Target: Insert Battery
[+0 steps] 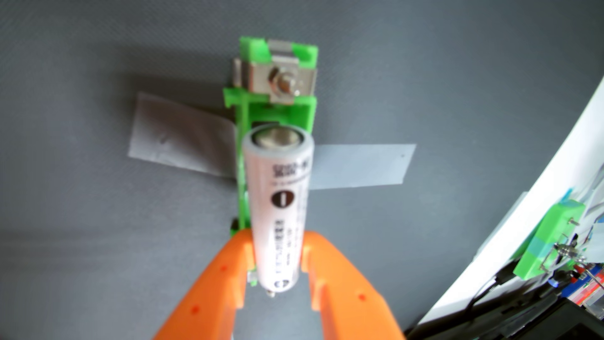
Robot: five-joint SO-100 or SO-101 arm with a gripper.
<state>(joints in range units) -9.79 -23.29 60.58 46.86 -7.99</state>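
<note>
From my remote station, the wrist view shows a white cylindrical battery (277,209) clamped between the two orange fingers of my gripper (277,261), pinched near its lower end. Its smooth wrapper carries small printed text and a dark round mark, too blurred to read; the metal cap at its far end points away from the gripper. The jaws stand only as wide as the cell itself, both inner faces pressed against its sides. Directly beyond and beneath the battery lies a bright green plastic holder (243,183), a long printed cradle whose channel runs in line with the cell. I cannot tell whether the battery touches it. At the holder's far end, past the battery's cap, a folded metal contact plate (281,85) is fixed with a nut and bolt. Strips of grey tape (176,144) stretch out to either side of the holder, flat on the matte grey tabletop (81,245). Far off to the gripper's right, a second green block (539,248) sits among wires on a white surface.
</note>
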